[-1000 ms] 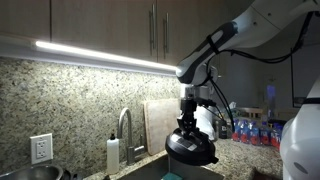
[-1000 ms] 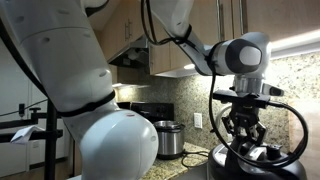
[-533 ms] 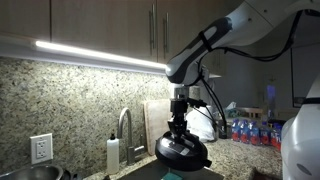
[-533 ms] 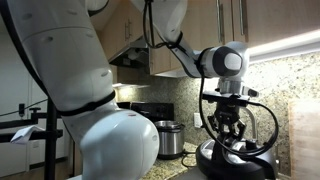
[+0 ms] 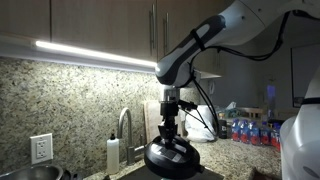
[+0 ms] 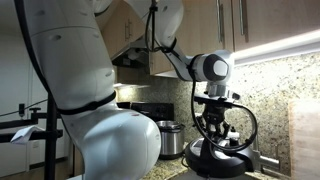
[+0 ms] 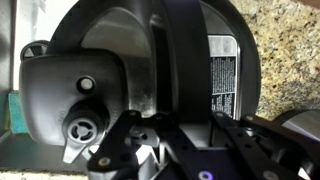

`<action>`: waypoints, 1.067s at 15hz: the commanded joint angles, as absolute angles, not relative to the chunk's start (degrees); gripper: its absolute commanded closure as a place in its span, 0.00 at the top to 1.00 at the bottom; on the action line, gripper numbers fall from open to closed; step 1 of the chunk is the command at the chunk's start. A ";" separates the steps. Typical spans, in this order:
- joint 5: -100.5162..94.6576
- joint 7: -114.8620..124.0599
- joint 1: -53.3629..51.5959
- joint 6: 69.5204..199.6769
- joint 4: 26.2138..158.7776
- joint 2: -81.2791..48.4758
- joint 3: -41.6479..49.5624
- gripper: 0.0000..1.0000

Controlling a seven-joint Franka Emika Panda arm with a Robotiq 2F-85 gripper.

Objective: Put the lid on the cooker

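Note:
My gripper [image 5: 170, 136] is shut on the top handle of the lid [image 5: 172, 158], a round, dark, glossy lid that hangs level under it above the sink area. Both show in the other exterior view too, the gripper [image 6: 217, 136] and the lid [image 6: 215, 160]. In the wrist view the lid [image 7: 110, 50] fills the frame, with a black handle band and a white label, and my gripper [image 7: 185, 125] clamps it. The cooker [image 6: 168, 138], a silver round pot, stands on the counter apart from the lid. Its shiny rim [image 5: 32, 173] shows at the lower left edge.
A faucet [image 5: 125, 125] and a white soap bottle [image 5: 113, 152] stand by the sink, and a cutting board [image 5: 156, 115] leans on the granite backsplash. Several bottles [image 5: 252, 131] stand at the right. A wall outlet [image 5: 41, 147] is above the cooker. Cabinets hang overhead.
My gripper has carried the lid sideways along the counter toward the faucet and cooker side, and slightly lower. The grip on the lid is unchanged.

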State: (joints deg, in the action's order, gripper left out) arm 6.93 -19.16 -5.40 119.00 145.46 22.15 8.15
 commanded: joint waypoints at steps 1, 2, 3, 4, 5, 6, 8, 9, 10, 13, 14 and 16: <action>9.11 -22.16 -5.94 118.35 143.52 21.76 6.75 0.05; 9.31 -22.21 -6.12 118.27 143.44 21.69 6.47 0.05; 9.35 -22.29 -6.28 118.15 143.33 21.60 6.25 0.05; 9.42 -22.12 -6.34 118.09 143.20 21.54 5.98 0.05; 9.52 -21.99 -6.38 118.04 142.99 21.44 5.75 0.04; 9.49 -21.89 -6.42 117.93 142.75 21.35 5.51 0.05; 9.33 -21.65 -6.43 117.85 142.35 21.16 5.13 0.05; 9.20 -21.72 -6.42 117.62 142.08 20.98 5.00 0.05; 9.04 -21.82 -6.29 117.35 141.89 20.91 5.00 0.05; 8.14 -20.20 -5.76 118.83 143.67 20.64 4.43 0.05; 8.14 -20.20 -5.76 118.83 143.61 20.59 4.43 0.05; 8.14 -20.20 -5.75 118.83 143.51 20.52 4.42 0.04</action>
